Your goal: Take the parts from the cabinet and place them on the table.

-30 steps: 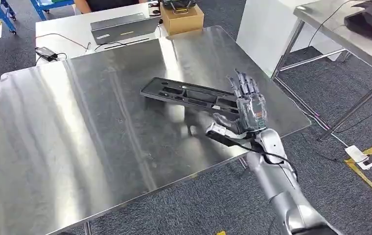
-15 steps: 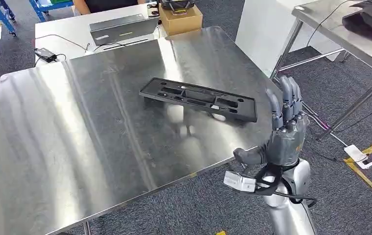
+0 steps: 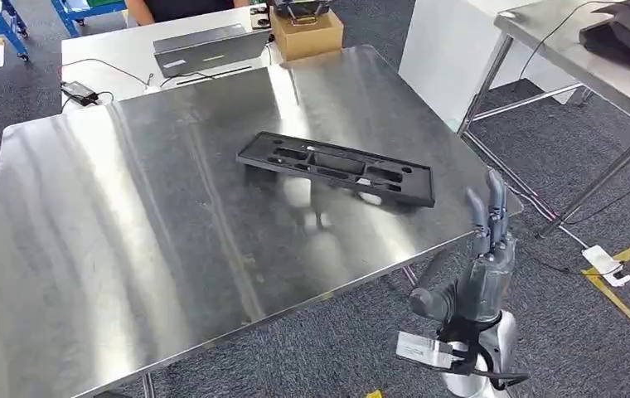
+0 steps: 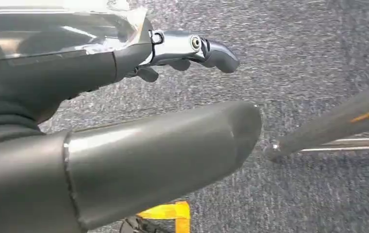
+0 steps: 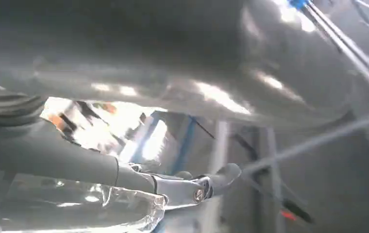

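On the steel table, in the head view, the black plastic part lies flat right of centre, its long axis running from upper left to lower right. The right hand hovers off the table's near-right edge, fingers extended upward, empty. In the left wrist view, the left hand hangs over grey carpet, thumb and fingers apart, holding nothing. In the right wrist view, the right hand's fingers hold nothing.

Cardboard box, perhaps laptop behind.

The part lies on the table, the right hand off its near-right edge.
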